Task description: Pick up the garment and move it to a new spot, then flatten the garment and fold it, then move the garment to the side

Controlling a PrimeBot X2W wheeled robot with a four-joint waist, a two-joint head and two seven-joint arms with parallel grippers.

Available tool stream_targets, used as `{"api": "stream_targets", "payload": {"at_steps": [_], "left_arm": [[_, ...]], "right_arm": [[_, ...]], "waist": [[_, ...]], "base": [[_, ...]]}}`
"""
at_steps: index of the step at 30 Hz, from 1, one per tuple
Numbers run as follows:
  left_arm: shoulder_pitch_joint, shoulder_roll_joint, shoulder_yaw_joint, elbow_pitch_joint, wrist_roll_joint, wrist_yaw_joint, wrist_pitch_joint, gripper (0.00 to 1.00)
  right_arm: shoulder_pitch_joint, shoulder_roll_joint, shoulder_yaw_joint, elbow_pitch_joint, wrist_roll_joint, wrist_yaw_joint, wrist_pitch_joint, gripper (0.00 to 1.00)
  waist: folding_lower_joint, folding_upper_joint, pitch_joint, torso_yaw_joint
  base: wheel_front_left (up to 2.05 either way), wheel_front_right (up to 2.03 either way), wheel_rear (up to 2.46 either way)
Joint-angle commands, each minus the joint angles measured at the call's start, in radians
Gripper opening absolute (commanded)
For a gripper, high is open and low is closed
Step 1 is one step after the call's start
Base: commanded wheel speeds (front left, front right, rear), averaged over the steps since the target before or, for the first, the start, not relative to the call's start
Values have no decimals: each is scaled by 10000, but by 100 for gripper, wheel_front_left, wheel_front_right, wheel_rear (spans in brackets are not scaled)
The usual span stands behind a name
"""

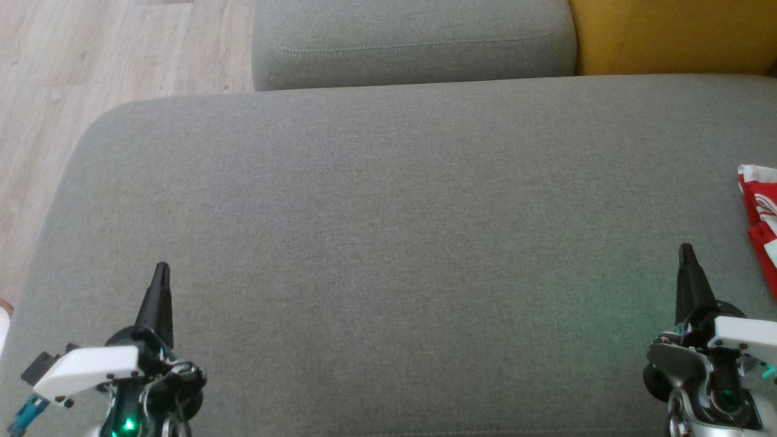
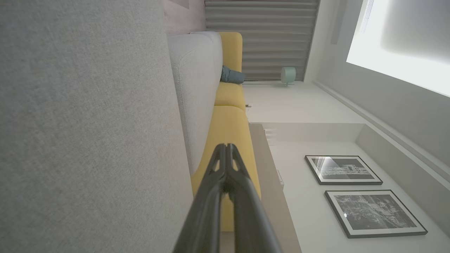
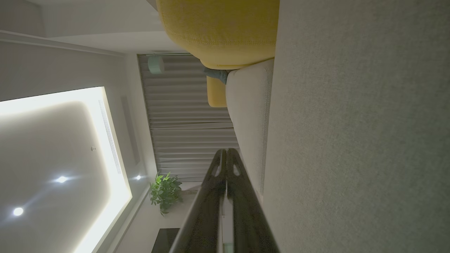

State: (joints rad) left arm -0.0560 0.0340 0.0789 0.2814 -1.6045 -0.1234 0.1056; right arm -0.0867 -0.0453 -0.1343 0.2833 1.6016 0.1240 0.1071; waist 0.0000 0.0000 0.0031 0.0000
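Both shut and empty over the grey cushion [image 1: 388,243]: left hand [image 1: 161,268], right hand [image 1: 686,249]. Red-and-white cloth [image 1: 759,209] at its right edge, too cropped to identify, perhaps set aside, perhaps waiting.

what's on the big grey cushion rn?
A red-and-white cloth lies at the right edge of the cushion, cut off by the frame. Whatever is under it is hidden.
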Motion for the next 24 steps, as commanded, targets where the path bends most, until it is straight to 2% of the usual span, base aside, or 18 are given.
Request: {"api": "stream_targets", "payload": {"at_steps": [1, 24], "left_arm": [[-520, 162, 347, -362, -43, -73, 75, 0], [-520, 162, 346, -362, -44, -73, 75, 0]], "right_arm": [[-212, -49, 206, -385, 71, 67, 61, 0], [-212, -49, 207, -385, 71, 67, 60, 0]], "waist": [[0, 0, 0, 0], [0, 0, 0, 0]], "base": [[0, 0, 0], [0, 0, 0]]}}
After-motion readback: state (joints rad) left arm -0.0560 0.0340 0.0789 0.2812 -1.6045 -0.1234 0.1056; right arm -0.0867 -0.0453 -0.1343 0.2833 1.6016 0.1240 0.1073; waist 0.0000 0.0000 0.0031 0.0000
